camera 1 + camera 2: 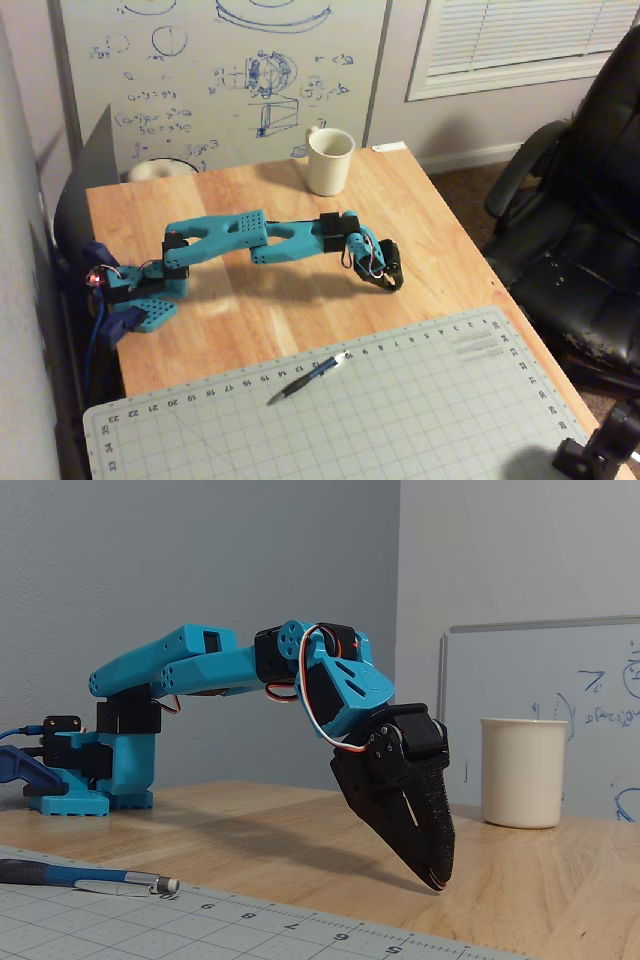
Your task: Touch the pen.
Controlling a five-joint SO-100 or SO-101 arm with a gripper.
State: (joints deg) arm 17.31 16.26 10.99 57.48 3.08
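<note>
Right, the arm (250, 238) is stretched out low over the table (430, 215), and the gripper (392, 282) points down at bare wood, jaws together and holding nothing. The pen (305, 378) lies on the mat (400, 420) at the near edge, well apart from the gripper and to its left in the overhead view, silvery end towards the wood.

So I'd call this the approach, contact not yet made. The next move calls for a swing nearer and leftward onto the mat, then a gentle dip onto the barrel.

Overhead gives the layout: pen slanted on the grid, mug (329, 160) at the far edge. The fixed view gives height instead: the gripper (436, 880) hangs just clear of the table, jaws closed to a point, with the pen's (90, 877) blue barrel and silvery end showing at lower left.
</note>
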